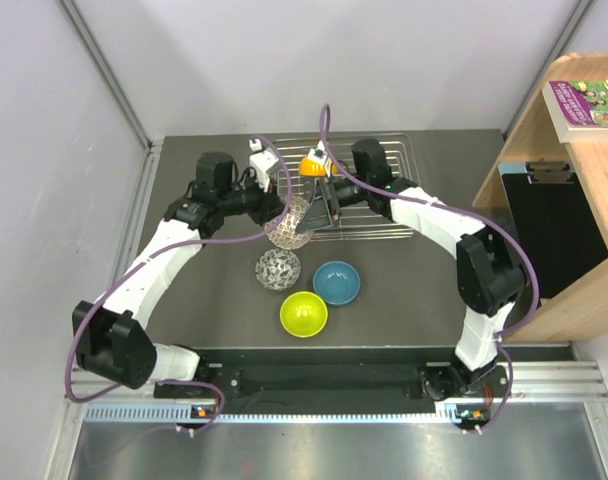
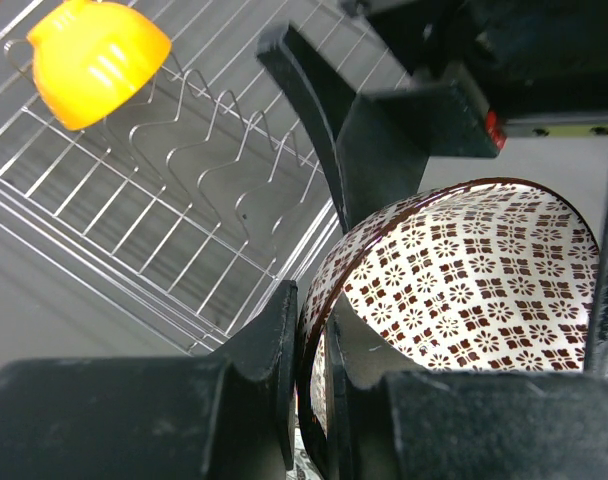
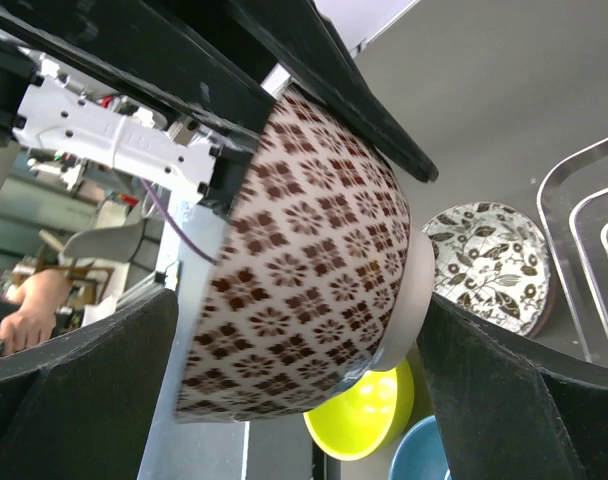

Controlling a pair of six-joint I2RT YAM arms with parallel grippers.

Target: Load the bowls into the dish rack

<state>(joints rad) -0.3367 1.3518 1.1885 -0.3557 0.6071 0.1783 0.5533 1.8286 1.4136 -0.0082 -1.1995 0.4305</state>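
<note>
The left hand is clamped on the rim of the brown-patterned bowl, held on edge above the worktop just before the near left corner of the dish rack. The right hand straddles the same bowl, jaws apart, with a sliver of gap at the rim side. An orange bowl sits at the rack's far left; the bars to its right are free. Toward the near edge lie the mosaic bowl, blue bowl and green bowl.
</note>
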